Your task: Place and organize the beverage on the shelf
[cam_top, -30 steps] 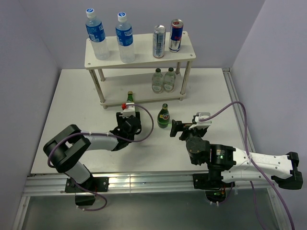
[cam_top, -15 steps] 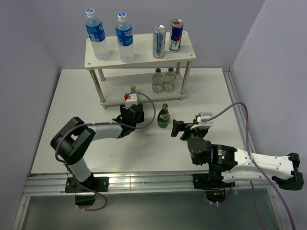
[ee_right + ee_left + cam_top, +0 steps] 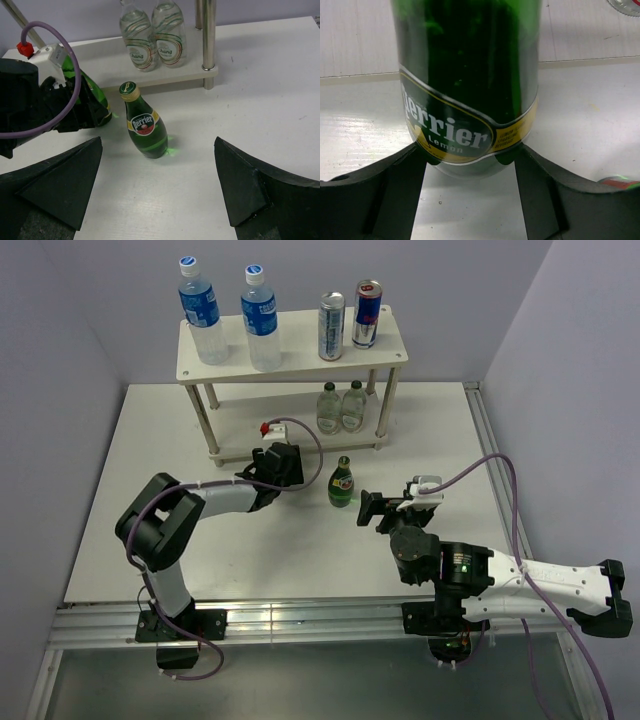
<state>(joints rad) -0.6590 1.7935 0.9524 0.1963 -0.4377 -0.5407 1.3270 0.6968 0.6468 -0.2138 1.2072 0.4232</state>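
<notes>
My left gripper point(image 3: 283, 462) is shut on a green Perrier Lemon bottle point(image 3: 470, 75), with a finger on each side of its lower body. The bottle leans toward the shelf's lower board point(image 3: 240, 450) and also shows in the right wrist view point(image 3: 92, 97); my wrist hides it in the top view. A second green bottle point(image 3: 341, 482) stands upright on the table, just ahead of my open, empty right gripper point(image 3: 368, 508) point(image 3: 158, 143). The shelf top point(image 3: 295, 348) carries two blue-label plastic bottles point(image 3: 200, 310) and two cans point(image 3: 331, 327).
Two clear glass bottles point(image 3: 340, 407) point(image 3: 152, 40) stand at the right of the lower board, next to a shelf leg point(image 3: 208, 35). Grey walls close in behind and on both sides. A metal rail point(image 3: 495, 470) runs along the table's right edge.
My left gripper has carried its green bottle away from me and to the right, up to the shelf's lower board. The right arm and the standing bottle have barely moved.
</notes>
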